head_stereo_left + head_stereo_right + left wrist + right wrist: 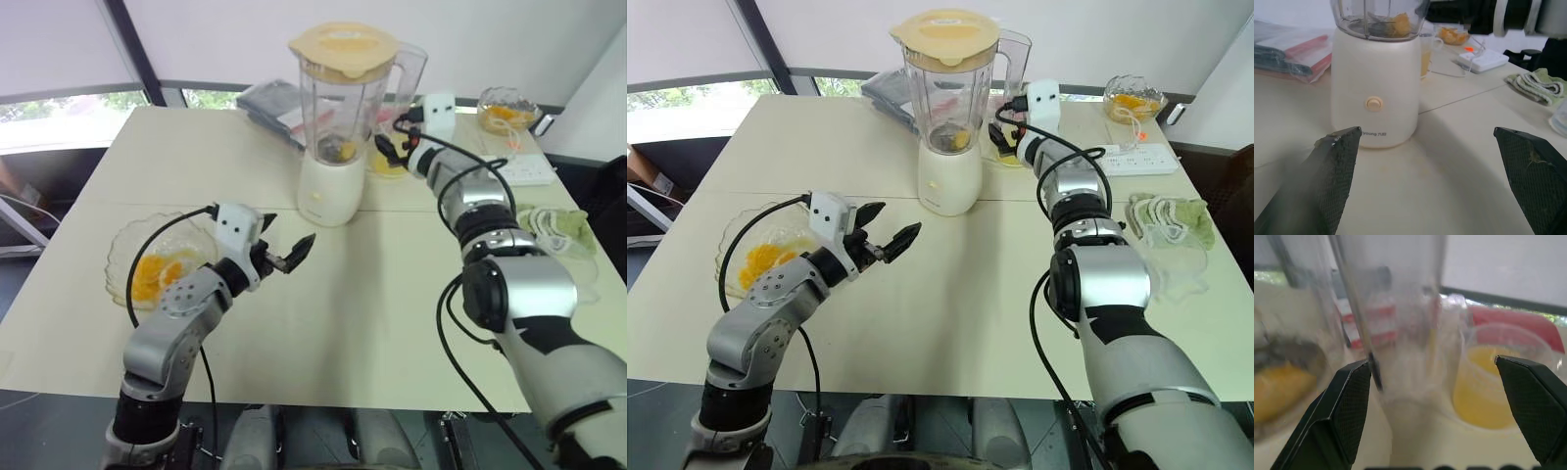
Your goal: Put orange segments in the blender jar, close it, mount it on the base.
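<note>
The jar point(345, 93), lid point(343, 51) on, stands mounted on the base point(329, 189) at the middle of the surface point(392, 294), toward its far edge. Orange segments point(1399, 23) lie at the jar's bottom. The right arm stretches forward along the right side, its gripper point(392, 147) level just beside the jar's handle side, jaws wide apart and gripping nothing; a cup of juice point(1493, 382) stands past it. The left arm is bent near the front-left edge, its gripper point(284, 250) level, pointing forward-right at the base, jaws spread wide and empty. A glass bowl point(122, 259) with more segments sits beside that forearm.
</note>
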You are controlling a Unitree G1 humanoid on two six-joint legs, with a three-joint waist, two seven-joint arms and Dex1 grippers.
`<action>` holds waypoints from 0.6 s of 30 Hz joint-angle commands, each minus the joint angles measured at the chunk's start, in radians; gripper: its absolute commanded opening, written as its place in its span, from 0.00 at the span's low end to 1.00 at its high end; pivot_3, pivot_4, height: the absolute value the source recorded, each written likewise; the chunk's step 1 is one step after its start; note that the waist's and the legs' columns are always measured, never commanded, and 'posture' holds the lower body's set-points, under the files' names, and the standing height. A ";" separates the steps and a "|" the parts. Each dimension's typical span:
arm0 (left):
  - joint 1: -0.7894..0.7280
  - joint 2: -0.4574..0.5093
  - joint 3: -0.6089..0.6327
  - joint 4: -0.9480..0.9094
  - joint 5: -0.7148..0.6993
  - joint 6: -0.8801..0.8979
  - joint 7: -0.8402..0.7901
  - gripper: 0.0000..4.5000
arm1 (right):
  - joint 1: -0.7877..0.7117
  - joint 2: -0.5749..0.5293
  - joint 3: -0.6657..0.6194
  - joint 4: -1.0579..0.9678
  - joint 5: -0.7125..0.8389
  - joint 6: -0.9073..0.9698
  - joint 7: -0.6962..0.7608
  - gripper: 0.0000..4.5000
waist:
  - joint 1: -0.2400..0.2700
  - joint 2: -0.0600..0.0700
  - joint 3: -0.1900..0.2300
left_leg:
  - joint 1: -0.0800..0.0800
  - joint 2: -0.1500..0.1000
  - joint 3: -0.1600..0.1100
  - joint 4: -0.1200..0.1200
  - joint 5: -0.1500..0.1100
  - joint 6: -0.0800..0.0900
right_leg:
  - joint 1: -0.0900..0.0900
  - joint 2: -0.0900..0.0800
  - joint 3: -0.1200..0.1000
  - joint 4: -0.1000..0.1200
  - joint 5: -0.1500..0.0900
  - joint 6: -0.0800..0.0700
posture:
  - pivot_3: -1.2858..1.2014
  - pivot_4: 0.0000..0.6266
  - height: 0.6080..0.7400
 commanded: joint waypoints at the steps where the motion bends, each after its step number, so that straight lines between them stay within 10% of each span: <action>1: -0.017 0.008 -0.006 -0.018 0.000 -0.018 -0.011 1.00 | 0.032 -0.018 0.000 -0.112 0.011 0.018 0.010 0.93 | 0.000 0.000 0.000 | 0.000 0.000 0.000 0.000 0.000 0.000 | 0.000 0.000 0.000 0.000 0.000 0.000 | 0.52 0.24 1.00; 18: -0.118 0.105 0.116 0.052 -0.137 0.077 -0.102 1.00 | 0.711 -0.208 -0.086 -1.634 0.359 0.834 0.143 0.93 | 0.005 0.000 0.000 | 0.002 0.000 -0.004 0.002 0.000 0.000 | 0.002 0.005 -0.001 0.002 0.000 0.000 | 0.52 0.24 1.00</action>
